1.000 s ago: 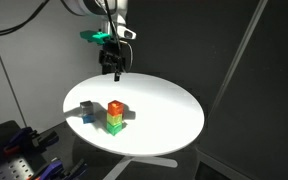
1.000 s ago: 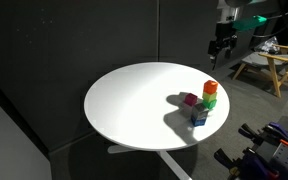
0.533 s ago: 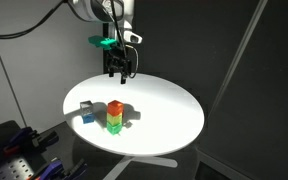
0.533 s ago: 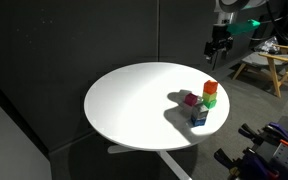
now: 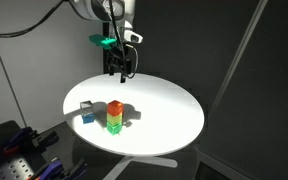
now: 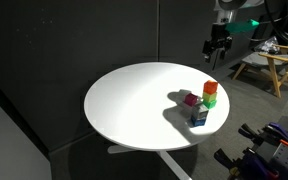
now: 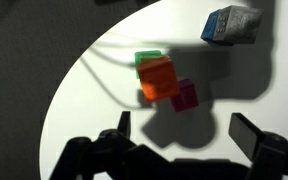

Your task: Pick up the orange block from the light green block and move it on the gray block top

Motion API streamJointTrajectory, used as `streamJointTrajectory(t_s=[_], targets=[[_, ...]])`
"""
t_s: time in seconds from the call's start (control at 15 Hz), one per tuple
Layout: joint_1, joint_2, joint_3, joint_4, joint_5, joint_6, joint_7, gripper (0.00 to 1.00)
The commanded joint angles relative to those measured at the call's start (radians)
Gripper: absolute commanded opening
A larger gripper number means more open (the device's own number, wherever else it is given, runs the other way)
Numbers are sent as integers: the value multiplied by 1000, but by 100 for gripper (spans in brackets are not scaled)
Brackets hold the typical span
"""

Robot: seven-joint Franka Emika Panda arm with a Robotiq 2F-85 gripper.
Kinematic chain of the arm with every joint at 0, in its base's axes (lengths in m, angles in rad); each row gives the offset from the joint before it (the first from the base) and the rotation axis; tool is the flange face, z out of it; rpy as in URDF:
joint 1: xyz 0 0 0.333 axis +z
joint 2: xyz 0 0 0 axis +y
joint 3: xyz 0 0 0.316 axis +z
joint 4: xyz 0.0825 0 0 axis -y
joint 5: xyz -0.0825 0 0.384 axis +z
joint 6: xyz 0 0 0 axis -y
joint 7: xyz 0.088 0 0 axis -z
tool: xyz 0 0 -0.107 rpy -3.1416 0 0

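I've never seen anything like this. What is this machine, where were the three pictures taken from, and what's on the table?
It is a robot arm ending in a gripper, a two-fingered claw. Two pictures come from cameras standing in the room; the third comes from a camera on the arm's wrist, looking down past the fingers. On the round white table sit toy cubes: an orange block stacked on a yellow block on a green block, a magenta block close beside them, and a blue block apart, seemingly with a gray block on it. The gripper hangs open above the table, holding nothing.
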Motion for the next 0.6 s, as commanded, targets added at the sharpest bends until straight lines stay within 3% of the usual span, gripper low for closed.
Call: streamJointTrajectory(t_s=[0.0, 0.53], targets=[[-2, 0, 1, 2, 0, -3, 0, 100], [-3, 7, 0, -12, 13, 44, -45, 100]])
